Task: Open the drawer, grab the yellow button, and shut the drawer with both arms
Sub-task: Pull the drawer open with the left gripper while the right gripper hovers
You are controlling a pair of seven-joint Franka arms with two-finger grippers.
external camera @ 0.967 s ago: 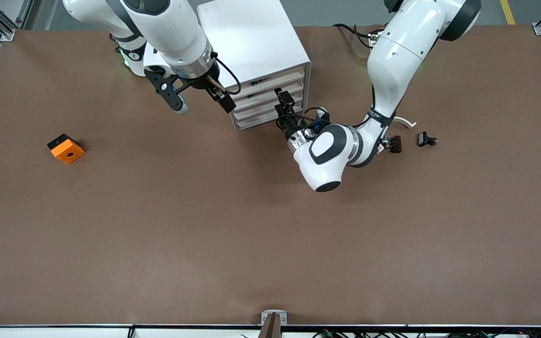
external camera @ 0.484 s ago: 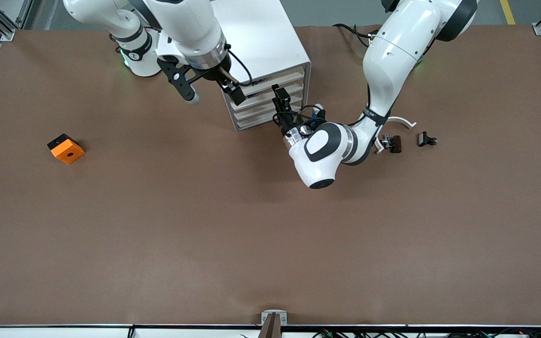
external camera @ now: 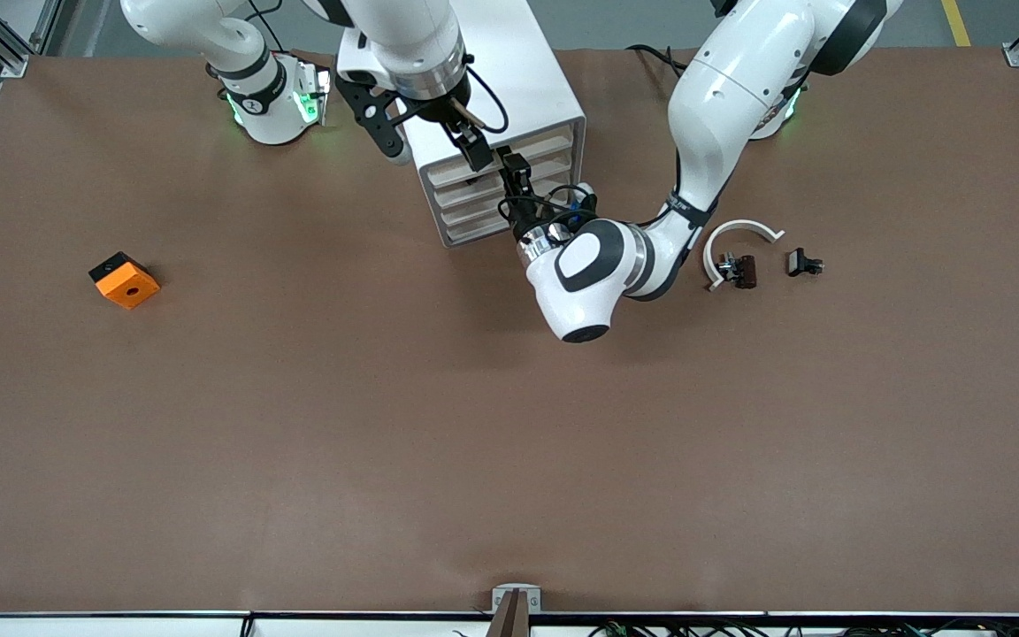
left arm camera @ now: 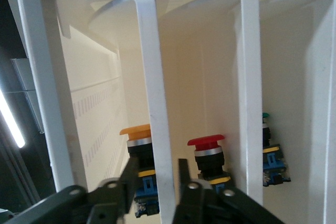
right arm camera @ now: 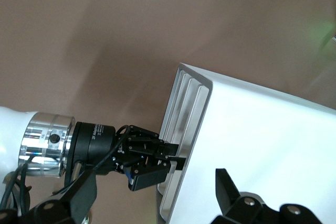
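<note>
The white cabinet (external camera: 492, 80) stands near the arms' bases, its four cream drawer fronts facing the front camera. My left gripper (external camera: 514, 175) is at the uppermost drawer (external camera: 523, 146). In the left wrist view its open fingers (left arm camera: 125, 182) straddle that drawer's front slat (left arm camera: 152, 103), with a gap showing on one side. The yellow-orange button (left arm camera: 137, 130) lies inside that drawer, partly hidden by the slat. My right gripper (external camera: 430, 146) hangs wide open over the cabinet's front top edge, empty. The right wrist view shows the cabinet top (right arm camera: 252, 129) and my left gripper (right arm camera: 152, 163).
A red button (left arm camera: 206, 142) and a green-capped one (left arm camera: 268, 148) sit in lower drawers. An orange square block (external camera: 125, 280) lies toward the right arm's end. A white arc (external camera: 739, 232) and two black clips (external camera: 803, 263) lie toward the left arm's end.
My right gripper has moved from beside the cabinet across to above its front top edge. My left gripper has shifted in closer to the uppermost drawer.
</note>
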